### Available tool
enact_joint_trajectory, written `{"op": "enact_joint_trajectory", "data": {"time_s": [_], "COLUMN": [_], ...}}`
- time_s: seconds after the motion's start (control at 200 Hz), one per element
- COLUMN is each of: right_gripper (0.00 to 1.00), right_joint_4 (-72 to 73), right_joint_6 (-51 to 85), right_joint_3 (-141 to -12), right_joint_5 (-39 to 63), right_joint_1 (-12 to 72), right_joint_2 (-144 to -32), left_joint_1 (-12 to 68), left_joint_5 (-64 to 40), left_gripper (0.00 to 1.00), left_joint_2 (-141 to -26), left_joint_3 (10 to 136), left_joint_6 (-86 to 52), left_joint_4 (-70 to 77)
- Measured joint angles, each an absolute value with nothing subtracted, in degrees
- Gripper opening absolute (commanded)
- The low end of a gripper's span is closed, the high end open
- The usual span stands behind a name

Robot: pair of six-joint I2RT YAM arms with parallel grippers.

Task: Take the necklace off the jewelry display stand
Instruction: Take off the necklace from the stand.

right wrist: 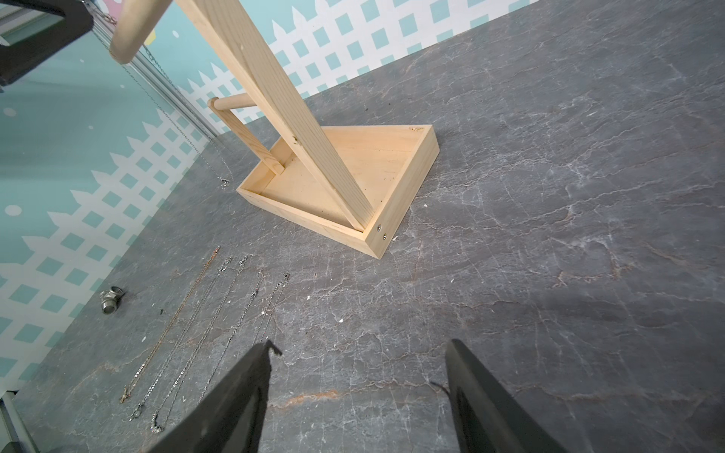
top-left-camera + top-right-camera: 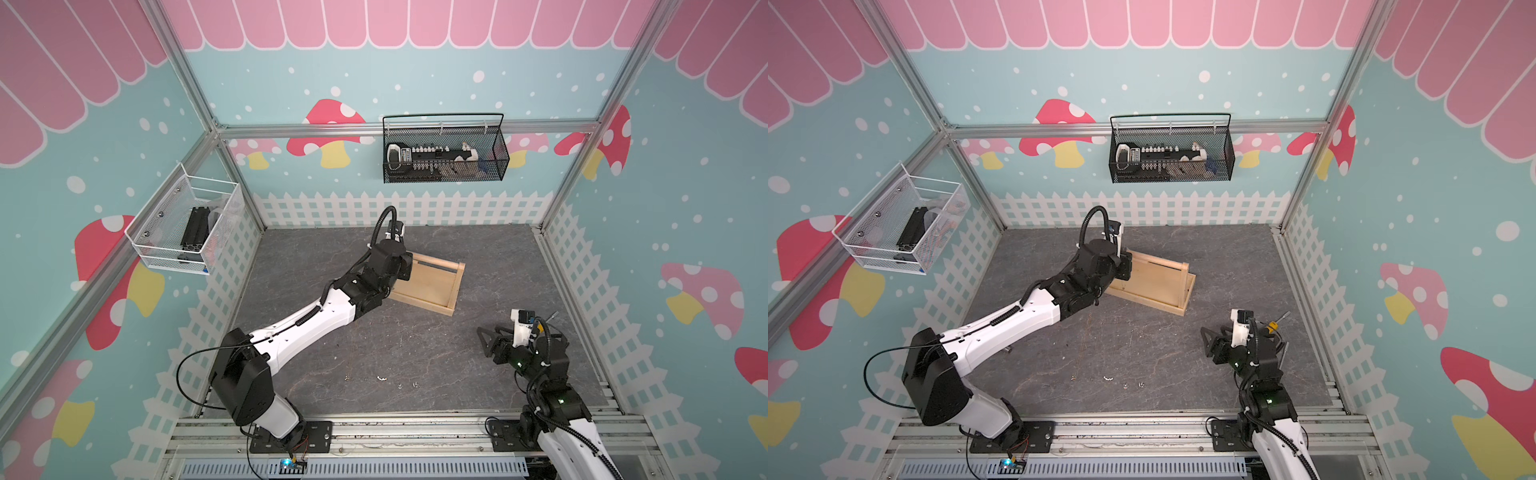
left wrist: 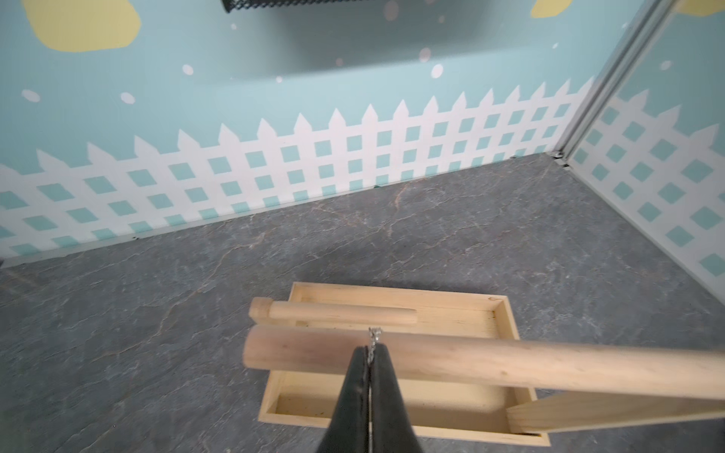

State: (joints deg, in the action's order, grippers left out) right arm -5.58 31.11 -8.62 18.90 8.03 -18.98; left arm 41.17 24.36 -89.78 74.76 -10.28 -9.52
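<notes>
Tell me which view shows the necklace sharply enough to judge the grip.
Left wrist view: necklace pinched in the shut left gripper is sharp, dowel rail slightly soft. Right wrist view: the necklace hangs thin but traceable. Both top views: too fine to see.

White moulded shells over matt black joint housings made up the long left arm; a ribbed black conduit curved over its wrist; a thin black cable looped out beside the bulky black shoulder; the right arm was mostly black, white on its lowest link, with small green lights glowing on its joints; both stood on black screwed base plates; the right gripper had two black wedge-shaped fingers, tapering to narrow tips.
</notes>
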Motion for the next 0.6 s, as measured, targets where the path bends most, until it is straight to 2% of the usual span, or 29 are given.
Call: {"op": "enact_joint_trajectory", "data": {"time_s": [0.6], "right_gripper": [0.72], "right_joint_4": [-5.6], "right_joint_6": [31.1], "right_joint_3": [-8.6], "right_joint_5": [18.9], "right_joint_1": [8.0], "right_joint_2": [-19.0], "left_joint_1": [35.0], "left_joint_5": [30.1], "left_gripper": [0.00], "left_joint_2": [-87.0], "left_joint_3": [72.2], "left_joint_6": [-11.6], "left_joint_4": [-14.6]}}
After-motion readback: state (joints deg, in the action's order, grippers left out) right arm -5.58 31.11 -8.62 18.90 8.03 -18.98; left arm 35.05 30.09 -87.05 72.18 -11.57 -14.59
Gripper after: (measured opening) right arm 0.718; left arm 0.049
